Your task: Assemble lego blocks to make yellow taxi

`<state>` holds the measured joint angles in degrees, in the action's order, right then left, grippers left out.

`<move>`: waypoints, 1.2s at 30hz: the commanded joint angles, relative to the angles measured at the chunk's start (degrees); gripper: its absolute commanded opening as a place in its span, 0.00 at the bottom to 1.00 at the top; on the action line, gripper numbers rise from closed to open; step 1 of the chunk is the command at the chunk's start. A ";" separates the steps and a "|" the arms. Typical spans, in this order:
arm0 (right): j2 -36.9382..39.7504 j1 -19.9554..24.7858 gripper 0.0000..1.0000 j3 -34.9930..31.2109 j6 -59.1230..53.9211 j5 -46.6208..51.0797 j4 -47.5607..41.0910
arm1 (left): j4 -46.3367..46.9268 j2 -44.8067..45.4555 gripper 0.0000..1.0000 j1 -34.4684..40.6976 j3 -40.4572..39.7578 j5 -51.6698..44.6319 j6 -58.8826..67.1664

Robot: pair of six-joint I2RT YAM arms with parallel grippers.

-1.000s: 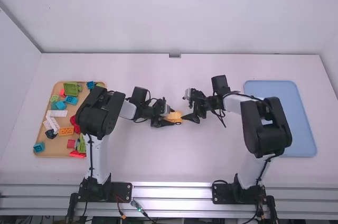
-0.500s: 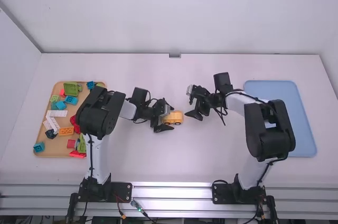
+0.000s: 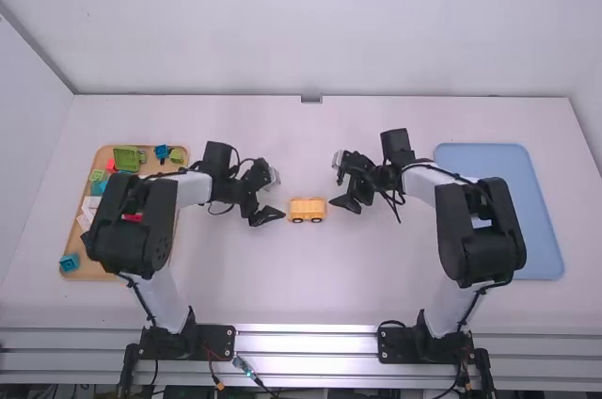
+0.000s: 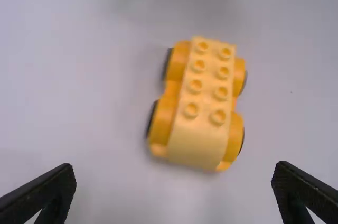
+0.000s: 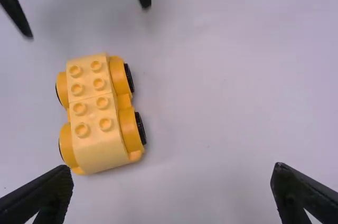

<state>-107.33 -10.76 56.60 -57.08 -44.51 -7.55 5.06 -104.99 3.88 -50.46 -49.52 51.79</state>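
Taking the yellow car (image 3: 308,210) as the middle of a clock face, with twelve pointing away from the arm bases, a wooden tray (image 3: 94,275) lies well off at nine. On the tray, a green block (image 3: 126,158) sits at its own twelve, a small blue block (image 3: 162,151) at one and a turquoise block (image 3: 69,263) between seven and eight; the left arm (image 3: 132,220) crosses above it, hiding part of the rest. The left gripper (image 3: 271,215) is near the car at about nine, its fingers spread and nothing between them. The car stands upright on its dark wheels on the white table (image 3: 282,295), its length running from nine to three, with two rows of four studs along a pale yellow top and a seam across the middle. At three, close by without touching, is the right gripper (image 3: 344,204), also released, fingers wide and empty. Farther out at three lies a blue tray (image 3: 541,230), the right arm (image 3: 478,230) reaching over its nearer side.
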 commanded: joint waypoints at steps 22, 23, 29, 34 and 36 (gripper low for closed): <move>0.50 -0.07 0.99 -0.04 0.31 2.80 3.98 | 20.04 27.93 0.99 -38.23 0.22 42.10 -96.61; 0.50 -0.09 0.99 -0.04 0.31 2.78 4.04 | 20.11 27.91 0.99 -38.36 0.22 42.69 -96.59; 0.50 -0.15 0.99 0.00 0.26 2.82 4.15 | 21.03 27.02 0.98 -38.82 0.22 48.76 -96.59; 0.50 -0.15 0.99 0.00 0.28 2.78 4.24 | 21.29 24.46 0.97 -39.76 0.02 51.60 -97.88; 0.50 -0.13 0.99 0.00 0.28 2.56 4.44 | 22.80 22.03 0.95 -39.89 -1.49 52.17 -97.22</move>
<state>-107.33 -10.76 56.60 -57.01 -41.54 -3.05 26.98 -80.90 -35.53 -50.57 0.19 -45.23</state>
